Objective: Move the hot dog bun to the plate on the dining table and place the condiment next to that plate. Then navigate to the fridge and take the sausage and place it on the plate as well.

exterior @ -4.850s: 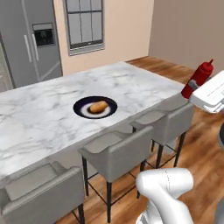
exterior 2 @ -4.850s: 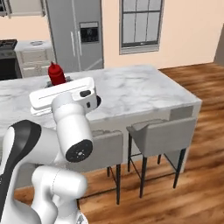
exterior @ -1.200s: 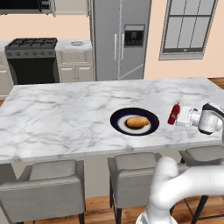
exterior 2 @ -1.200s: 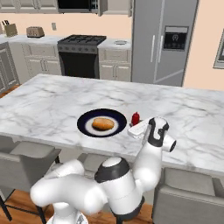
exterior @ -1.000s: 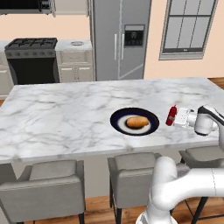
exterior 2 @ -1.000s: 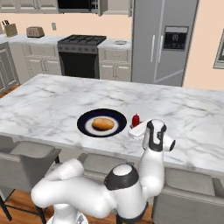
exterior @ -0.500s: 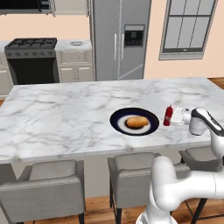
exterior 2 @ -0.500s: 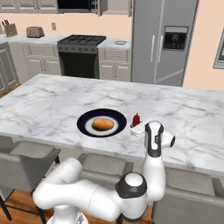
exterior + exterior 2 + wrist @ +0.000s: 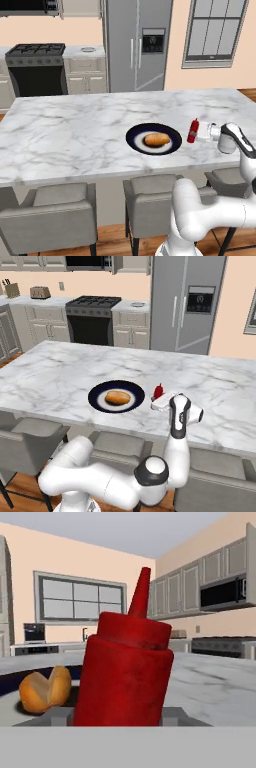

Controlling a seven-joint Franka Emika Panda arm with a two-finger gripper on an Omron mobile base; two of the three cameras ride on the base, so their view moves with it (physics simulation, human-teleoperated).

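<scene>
On the dining table [image 9: 60, 135], the plate [image 9: 170, 135] already carries the hot dog bun [image 9: 157, 139], and the condiment [image 9: 193, 131] stands upright just beside the plate's right edge. The gripper [image 9: 201, 133] sits at the bottle; its jaws grip it. Best to part them fully and back straight away, so the bottle isn't tipped.

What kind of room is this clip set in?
A rendered home kitchen with a dining area, most likely: a stainless two-door fridge, a black stove set among beige cabinets, and a marble dining table with grey chairs tucked under it.
</scene>
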